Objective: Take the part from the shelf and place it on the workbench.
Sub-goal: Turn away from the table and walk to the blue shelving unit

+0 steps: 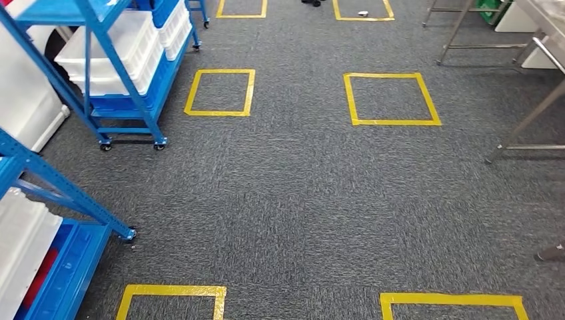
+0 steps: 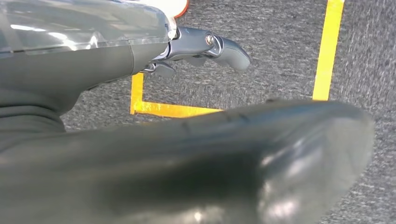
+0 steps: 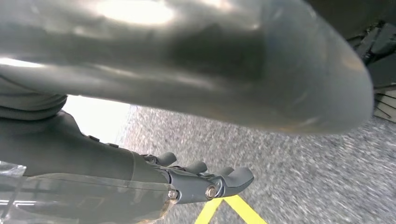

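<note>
The fingers (image 2: 219,46) of the left hand (image 2: 196,49) reach out straight and loosely apart, with nothing between them. Grey carpet (image 1: 300,200) and a corner of yellow floor tape (image 2: 163,108) lie below. The fingers (image 3: 224,179) of the right hand (image 3: 205,182) lie the same way: extended, slightly spread, holding nothing, over carpet and another strip of yellow tape. Both arms seem to hang at the robot's sides.

Take the nearer blue shelf (image 1: 66,193), at the lower left of the head view, as the landmark. White bins (image 1: 20,247) and a blue tray (image 1: 70,267) sit in it, with something red just visible between them. Beyond this shelf, further along the same side, stands a second blue shelf on wheels (image 1: 126,100) loaded with white crates (image 1: 120,50). Across the aisle from the nearer shelf, metal legs of a counter (image 1: 533,113) stand at the far side. Yellow taped squares (image 1: 392,99) mark the carpet between shelf and counter.

The part itself cannot be made out; it is presumably in one of the shelf bins. How it handles is therefore a guess: a workshop part is likely rigid and possibly smooth. A hold across its middle, fingers wrapping both sides, seems safest until its weight is known. The task looks barely begun.
</note>
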Action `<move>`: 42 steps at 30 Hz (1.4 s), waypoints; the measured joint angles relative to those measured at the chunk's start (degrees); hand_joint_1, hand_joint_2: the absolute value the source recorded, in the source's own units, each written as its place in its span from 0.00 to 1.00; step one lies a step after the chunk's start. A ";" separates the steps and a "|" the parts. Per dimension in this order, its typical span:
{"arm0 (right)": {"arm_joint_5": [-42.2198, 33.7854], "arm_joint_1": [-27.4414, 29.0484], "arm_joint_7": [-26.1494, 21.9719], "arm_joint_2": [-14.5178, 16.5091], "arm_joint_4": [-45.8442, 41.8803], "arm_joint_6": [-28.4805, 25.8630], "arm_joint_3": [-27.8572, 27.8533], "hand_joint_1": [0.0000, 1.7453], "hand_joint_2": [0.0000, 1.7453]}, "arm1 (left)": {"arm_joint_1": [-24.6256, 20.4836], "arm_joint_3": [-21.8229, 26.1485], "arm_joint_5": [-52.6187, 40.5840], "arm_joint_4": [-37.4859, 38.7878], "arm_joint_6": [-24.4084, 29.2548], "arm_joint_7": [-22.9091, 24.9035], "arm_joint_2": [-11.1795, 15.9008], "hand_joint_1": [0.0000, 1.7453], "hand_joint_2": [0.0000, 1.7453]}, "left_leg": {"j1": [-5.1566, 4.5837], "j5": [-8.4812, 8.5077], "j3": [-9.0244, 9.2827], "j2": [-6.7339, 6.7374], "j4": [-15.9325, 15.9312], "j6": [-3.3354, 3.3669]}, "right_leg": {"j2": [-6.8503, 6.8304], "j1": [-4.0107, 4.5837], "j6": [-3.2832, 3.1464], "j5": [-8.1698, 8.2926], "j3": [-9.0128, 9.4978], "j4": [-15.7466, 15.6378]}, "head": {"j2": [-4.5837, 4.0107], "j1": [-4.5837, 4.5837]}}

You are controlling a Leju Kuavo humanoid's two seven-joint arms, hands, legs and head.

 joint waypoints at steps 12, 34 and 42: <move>0.00 0.39 0.39 -0.34 0.00 -0.29 0.00 0.00 0.00 | 0.16 0.09 0.27 0.00 0.50 1.73 -0.07 0.00 0.00 | 0.51 1.08 0.54 -8.42 -1.37 1.57 | 6.76 -1.19 2.18 -2.54 -5.44 10.27 | 0.00 0.03; -0.48 -0.06 1.76 -0.60 -0.01 -0.98 -0.04 0.00 0.00 | 0.42 0.22 -0.07 0.00 0.51 4.54 0.31 0.00 0.00 | 0.26 0.19 0.57 -2.74 -1.04 0.96 | -0.45 -0.53 1.43 -0.42 0.39 0.19 | 0.00 0.02; -0.95 0.45 3.39 -1.15 -0.01 -1.09 -0.58 0.00 0.00 | 0.18 0.14 -1.32 0.00 0.62 8.18 0.34 0.00 0.00 | 0.53 0.60 1.19 -8.34 -1.41 1.66 | 6.32 -1.06 2.10 -3.33 -6.56 12.22 | 0.00 0.03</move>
